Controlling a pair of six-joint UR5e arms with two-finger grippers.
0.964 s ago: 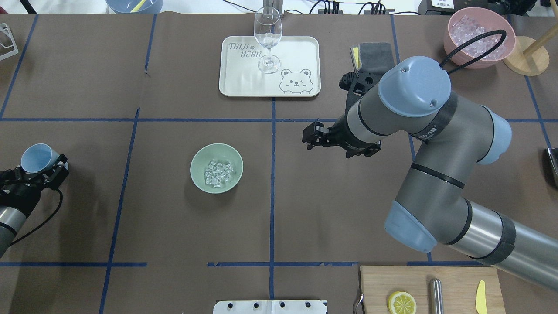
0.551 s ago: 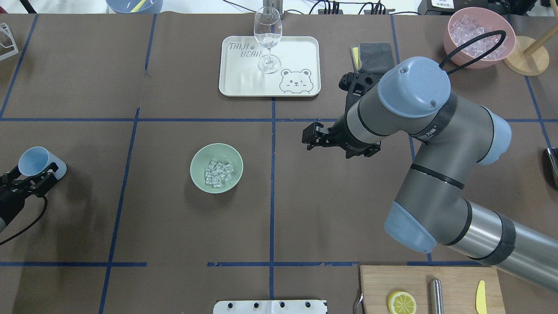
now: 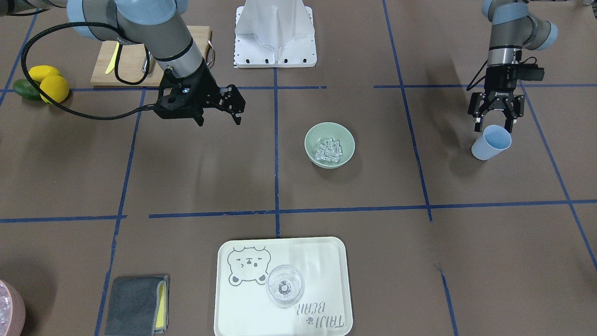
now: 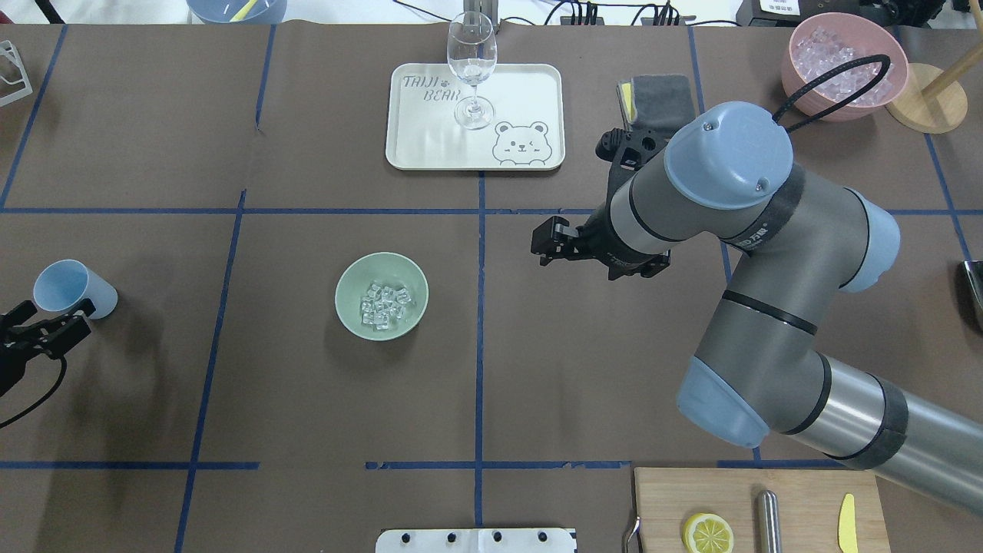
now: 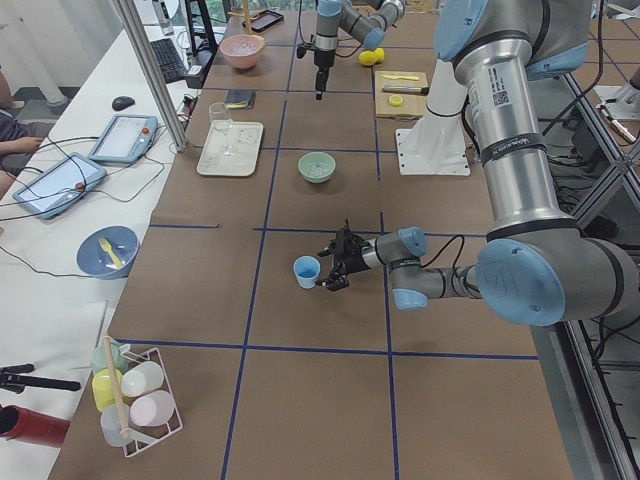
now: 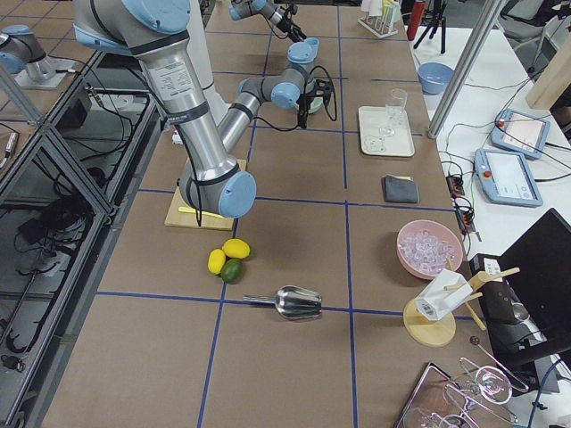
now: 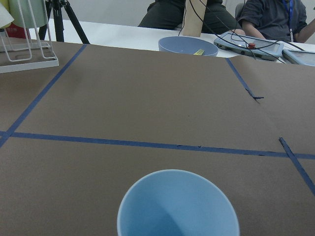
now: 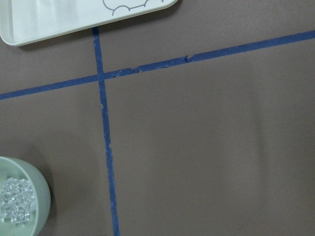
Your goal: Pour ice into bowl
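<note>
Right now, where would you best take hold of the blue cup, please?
The cup stands upright, mouth up, so grip its round side wall at mid-height, coming in level from the robot's side, where the open left gripper faces it.

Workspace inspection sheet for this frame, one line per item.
surface: brown paper table, blue tape grid; no spill seen.
job's things: ice inside bowl; blue cup upright, not gripped.
clutter: tray with wine glass; grey cloth; pink bowl of ice; cutting board with lemon half.
grippers: left gripper open, by the cup; right gripper open, empty.
cables: black cable loops off the right arm.
surroundings: seated people, tablets beyond the table.
</note>
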